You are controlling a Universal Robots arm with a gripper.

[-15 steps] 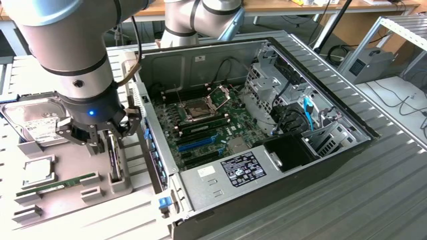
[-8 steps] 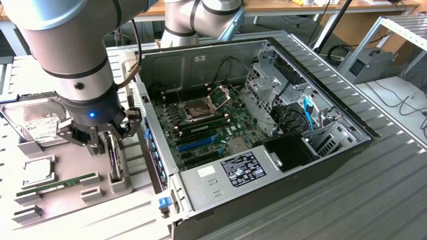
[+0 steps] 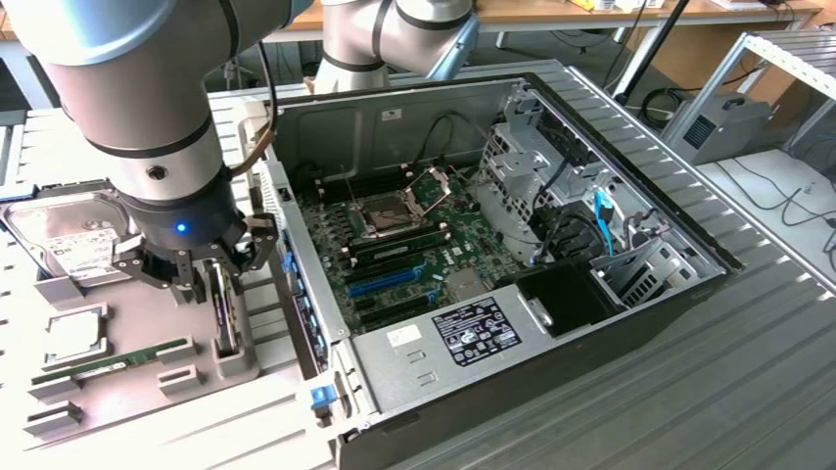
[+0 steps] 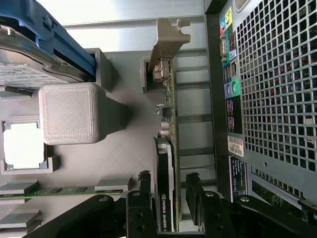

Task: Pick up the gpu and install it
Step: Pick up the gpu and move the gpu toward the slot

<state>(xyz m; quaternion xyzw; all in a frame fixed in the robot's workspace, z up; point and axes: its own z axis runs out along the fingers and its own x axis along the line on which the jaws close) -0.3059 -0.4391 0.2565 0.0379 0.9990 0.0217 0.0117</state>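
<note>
gpu [image 4: 167, 99] on edge in a tray [image 4: 129, 148] slot, directly between the gripper [image 4: 168, 176] fingers [image 4: 144, 186], jaws part open, slim gap each side, bracket [image 4: 171, 34] at the far end, case [image 4: 277, 99] wall close beside one finger, block [image 4: 67, 111] and hard drive [image 4: 25, 74] beyond the other

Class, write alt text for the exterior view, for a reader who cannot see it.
A robot arm's open tool straddles the gpu, which stands on edge in a grey tray beside an open computer case. A hard drive and RAM stick also sit on the tray, on the exterior view's left.
</note>
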